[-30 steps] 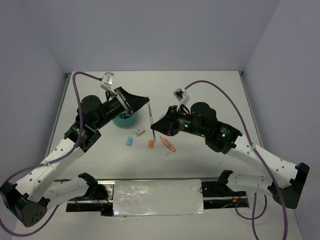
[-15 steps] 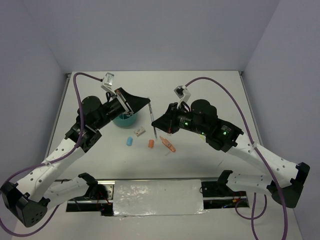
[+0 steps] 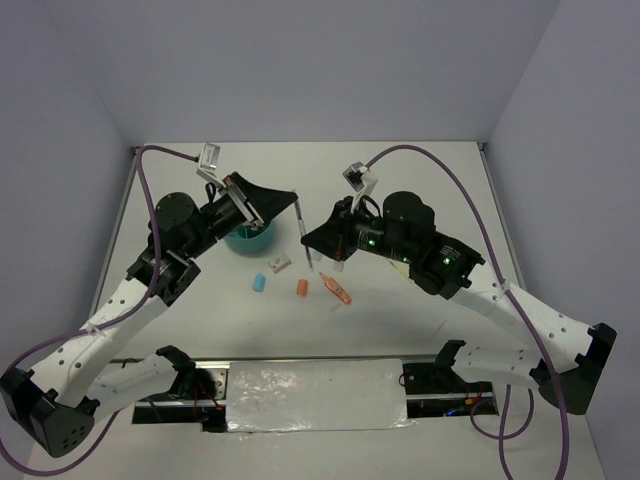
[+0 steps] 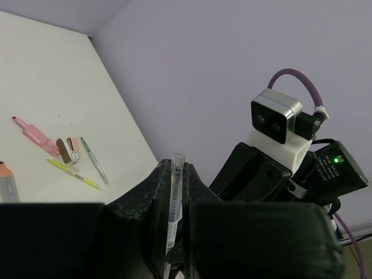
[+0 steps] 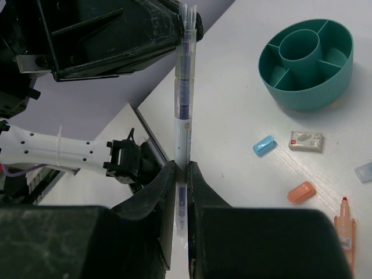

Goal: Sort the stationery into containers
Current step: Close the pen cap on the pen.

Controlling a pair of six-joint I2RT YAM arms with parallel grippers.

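Note:
A thin clear pen (image 3: 304,236) with a dark refill is held above the table by both grippers at once. My left gripper (image 3: 296,200) is shut on its upper end; in the left wrist view the pen (image 4: 174,197) stands between the jaws. My right gripper (image 3: 311,246) is shut on its lower part, with the pen (image 5: 184,110) rising from between the jaws in the right wrist view. The round teal container (image 3: 250,238), also seen as the container (image 5: 306,63), sits under the left arm, its compartments empty in the right wrist view.
On the table lie a whitish eraser (image 3: 279,264), a blue eraser (image 3: 259,284), an orange eraser (image 3: 302,288) and an orange marker (image 3: 337,291). The left wrist view shows a pink marker (image 4: 35,133), a green pen (image 4: 93,160) and a yellow pen (image 4: 72,174).
The right gripper has shifted slightly up and back with the pen, and the left gripper has risen a little. Both stay shut on the pen.

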